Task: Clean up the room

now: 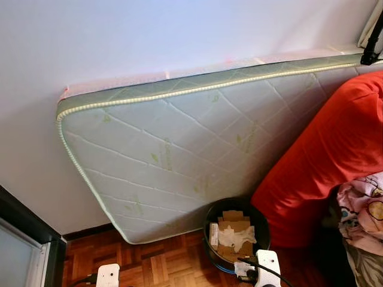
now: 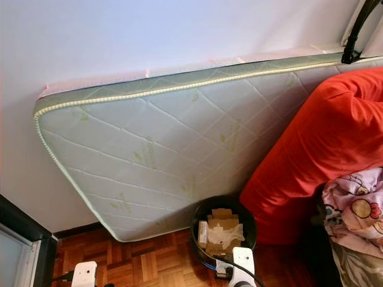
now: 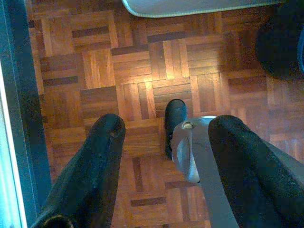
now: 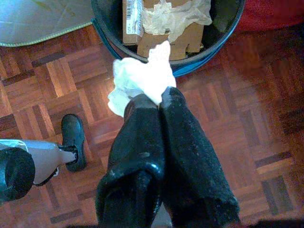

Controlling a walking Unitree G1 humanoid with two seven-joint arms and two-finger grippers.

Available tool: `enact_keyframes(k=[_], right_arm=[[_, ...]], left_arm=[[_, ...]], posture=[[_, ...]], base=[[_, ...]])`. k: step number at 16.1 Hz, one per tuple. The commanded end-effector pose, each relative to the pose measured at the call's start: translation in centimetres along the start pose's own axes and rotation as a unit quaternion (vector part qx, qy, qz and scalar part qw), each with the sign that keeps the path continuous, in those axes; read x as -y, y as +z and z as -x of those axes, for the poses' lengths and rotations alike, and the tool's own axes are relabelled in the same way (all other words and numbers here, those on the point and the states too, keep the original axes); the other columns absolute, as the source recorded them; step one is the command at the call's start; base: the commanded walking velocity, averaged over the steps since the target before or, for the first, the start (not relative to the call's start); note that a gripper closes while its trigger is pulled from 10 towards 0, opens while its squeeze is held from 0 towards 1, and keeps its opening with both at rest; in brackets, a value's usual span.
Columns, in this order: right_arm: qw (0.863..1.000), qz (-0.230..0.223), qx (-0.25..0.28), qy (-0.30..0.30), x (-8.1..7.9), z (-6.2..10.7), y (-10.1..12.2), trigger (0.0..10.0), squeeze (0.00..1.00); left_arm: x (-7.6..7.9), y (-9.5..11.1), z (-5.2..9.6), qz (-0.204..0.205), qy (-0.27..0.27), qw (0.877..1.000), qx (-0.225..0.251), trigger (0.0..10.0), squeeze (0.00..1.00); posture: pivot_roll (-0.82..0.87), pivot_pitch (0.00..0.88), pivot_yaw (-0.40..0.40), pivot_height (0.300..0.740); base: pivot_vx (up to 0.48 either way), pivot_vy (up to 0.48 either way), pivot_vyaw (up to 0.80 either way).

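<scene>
The left tool (image 3: 161,156) hung released and empty over the brown parquet floor (image 3: 95,71). The right tool (image 4: 159,102) was clenched on a crumpled white tissue (image 4: 140,78), just short of the round black waste bin (image 4: 223,28) holding cardboard scraps. Releasing here risked dropping the tissue outside the rim.
</scene>
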State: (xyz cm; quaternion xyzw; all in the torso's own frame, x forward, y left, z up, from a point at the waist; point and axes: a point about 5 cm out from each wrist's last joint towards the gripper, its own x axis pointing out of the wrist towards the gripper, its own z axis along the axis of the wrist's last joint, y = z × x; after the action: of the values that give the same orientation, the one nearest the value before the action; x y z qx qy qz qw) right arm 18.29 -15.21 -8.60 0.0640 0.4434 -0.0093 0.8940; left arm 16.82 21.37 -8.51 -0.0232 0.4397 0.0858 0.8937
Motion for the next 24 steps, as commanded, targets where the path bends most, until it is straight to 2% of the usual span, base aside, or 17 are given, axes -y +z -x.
enact_keyframes(k=[1,8,19,24], right_arm=[[1.0,-0.008,-0.007,-0.004,0.0,0.1,-0.6,10.0,0.0],[1.0,0.002,-0.006,-0.007,0.7,0.2,-0.4,10.0,0.0],[1.0,0.009,-0.004,0.0,0.5,0.1,-0.2,10.0,0.0],[0.999,0.022,0.04,0.027,-0.5,-0.3,2.1,10.0,0.0]], left_arm=[[-0.3,-0.6,0.1,-0.009,0.0,1.0,-0.013,10.0,0.0],[0.0,-0.5,0.1,-0.009,0.0,1.0,-0.01,10.0,0.0],[-0.1,-0.4,0.1,-0.008,0.003,1.0,-0.007,10.0,0.0],[0.0,0.0,0.1,0.004,0.006,1.0,0.021,10.0,0.0]], posture=[[0.11,0.054,0.014,0.74],[0.12,0.074,-0.005,0.74],[0.12,0.073,-0.008,0.74],[0.11,0.076,-0.011,0.74]], base=[[0.0,0.0,0.0],[0.199,0.0,0.0],[0.241,0.0,0.0],[0.108,0.0,0.0]])
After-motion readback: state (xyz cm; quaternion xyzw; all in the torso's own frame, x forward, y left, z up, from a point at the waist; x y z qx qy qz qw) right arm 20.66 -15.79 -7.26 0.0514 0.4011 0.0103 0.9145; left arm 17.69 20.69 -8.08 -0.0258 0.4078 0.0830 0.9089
